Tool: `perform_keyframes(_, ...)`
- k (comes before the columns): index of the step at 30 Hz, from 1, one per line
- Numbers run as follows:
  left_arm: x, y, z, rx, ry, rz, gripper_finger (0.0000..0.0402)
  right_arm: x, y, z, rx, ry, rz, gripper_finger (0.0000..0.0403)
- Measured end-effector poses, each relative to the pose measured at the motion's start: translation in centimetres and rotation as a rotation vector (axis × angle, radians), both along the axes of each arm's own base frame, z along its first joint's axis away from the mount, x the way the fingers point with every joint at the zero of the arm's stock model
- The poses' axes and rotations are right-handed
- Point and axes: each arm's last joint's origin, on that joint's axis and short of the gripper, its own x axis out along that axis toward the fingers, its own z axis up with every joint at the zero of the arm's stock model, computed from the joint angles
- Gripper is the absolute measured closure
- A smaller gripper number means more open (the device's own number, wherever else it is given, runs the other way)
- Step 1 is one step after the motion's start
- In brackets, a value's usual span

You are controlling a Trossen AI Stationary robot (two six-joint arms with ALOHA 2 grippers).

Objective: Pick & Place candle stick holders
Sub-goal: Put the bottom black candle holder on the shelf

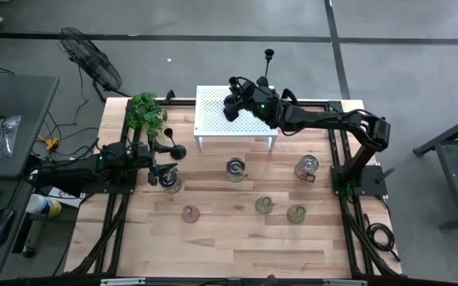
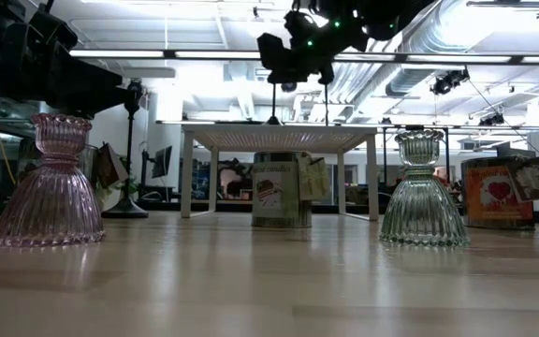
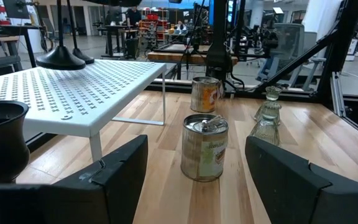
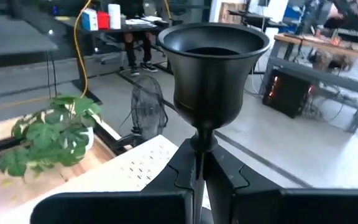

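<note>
Now reaching in from the right of the high view across the white shelf (image 1: 237, 115) at top centre, right gripper (image 4: 199, 163) pinching the stem of a black candlestick (image 4: 212, 74) and holding it upright above the perforated top. Raised at mid-left, left gripper (image 3: 194, 171) partly open beside a toppled black candlestick (image 1: 169, 148) near the plant (image 1: 145, 110). Sitting well apart on the open wood below the shelf, pink glass holder (image 2: 49, 183) and greenish glass holder (image 2: 423, 192), tins (image 3: 205, 147) between.
</note>
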Motion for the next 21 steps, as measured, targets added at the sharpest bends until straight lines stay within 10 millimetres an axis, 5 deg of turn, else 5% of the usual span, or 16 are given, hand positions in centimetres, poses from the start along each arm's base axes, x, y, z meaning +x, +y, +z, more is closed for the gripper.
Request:
perform_keyframes(11,0.0,0.0,0.0,0.0,0.0,0.0,0.0137,-0.9,-3.1,-0.2,0.038,-0.001,-0.139,0.0398)
perform_keyframes(21,0.0,0.0,0.0,0.0,0.0,0.0,0.0137,0.5,-4.4,-0.3,0.054,0.032,-0.14,0.0398)
